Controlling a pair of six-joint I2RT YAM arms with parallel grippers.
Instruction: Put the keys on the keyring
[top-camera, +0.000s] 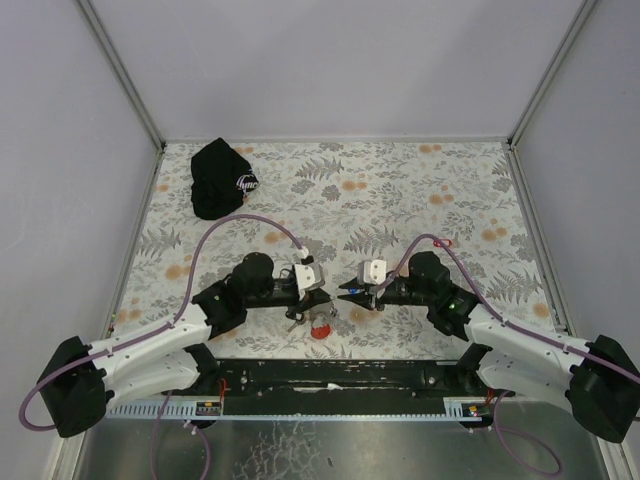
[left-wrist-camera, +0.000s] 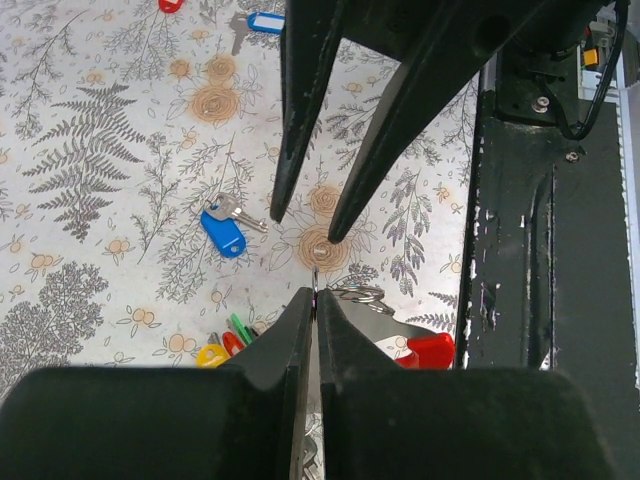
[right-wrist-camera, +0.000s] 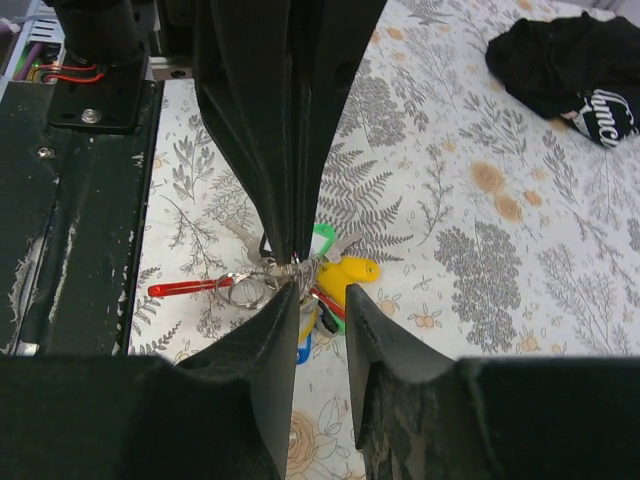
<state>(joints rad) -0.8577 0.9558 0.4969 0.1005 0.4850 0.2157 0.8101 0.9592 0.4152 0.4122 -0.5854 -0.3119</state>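
a: whats the left gripper (left-wrist-camera: 315, 298) doing?
b: clamped fully shut, w/ a thin sliver of metal nipped at the very tips. looks like the edge of the keyring (left-wrist-camera: 360, 293), which sits just beside those tips, tho i cant be 100% sure its the ring & not a key blade. the red piece (left-wrist-camera: 432, 350) on the ring hangs in the air below the gripper.
a: & the right gripper (left-wrist-camera: 306, 228)?
b: fingers partly apart, nothing gripped afaict. its tips point at the left's tips, very near. the bunch of keys (right-wrist-camera: 352, 270) (yellow, green, red tags) hangs in the air right below that meeting point, from the ring the left holds. 1 blue key (left-wrist-camera: 222, 232) lies loose, off to the side of both.
a: so how to do this step well?
b: imo the left must hold the ring rock steady, wire end facing the right. the right should take 1 key by its tag, not the blade, so the hole is free, then feed it slowly along the wire. tiny parts, high slip risk. go gently, no twisting.
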